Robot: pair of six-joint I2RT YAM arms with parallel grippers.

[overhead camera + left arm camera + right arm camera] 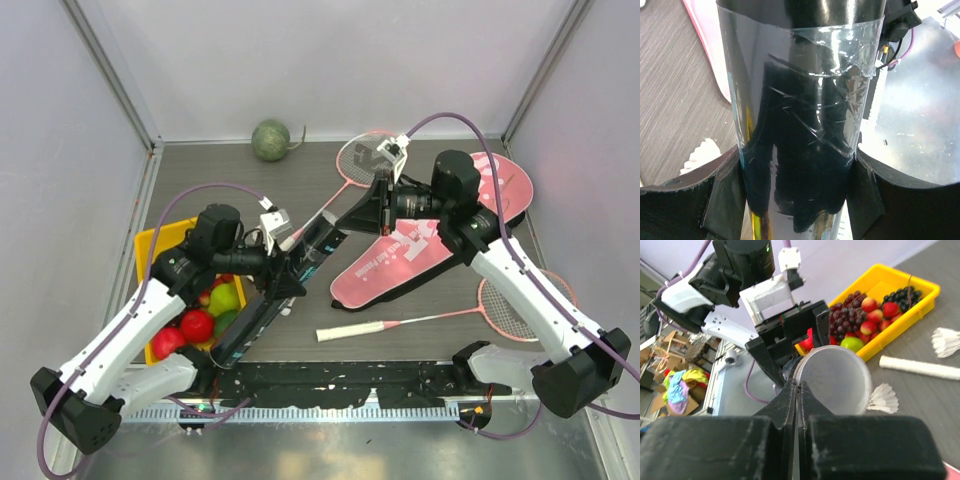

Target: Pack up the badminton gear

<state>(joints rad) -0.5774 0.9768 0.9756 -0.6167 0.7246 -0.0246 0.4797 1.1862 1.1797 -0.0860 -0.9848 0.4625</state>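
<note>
Setting: dark wood-grain table (440, 335) hemmed in by pale walls, with a yellow fruit tray (150, 238) at left and a green melon (270, 140) by the far wall.
Tube: the black tube (800, 125) slants between the two arms, its pale-lidded end facing the right wrist.
Left gripper (276, 284): clamped across the tube's glossy, tape-wrapped body, one finger on each side.
Right gripper (797, 390): fingers pressed together at the tube's rim, with nothing visible between them.
Shuttlecocks: one shuttlecock (883, 397) lies just beyond the tube's lidded end and a second shuttlecock (945, 340) is past the racket handle (920, 367).
Bag: the pink bag (385, 268) lies flat under the right arm.
Handling: the tube is probably light, stiff and slick, so grip it mid-body. The shuttlecocks look crushable, so take them by the cork, not the feathers.
</note>
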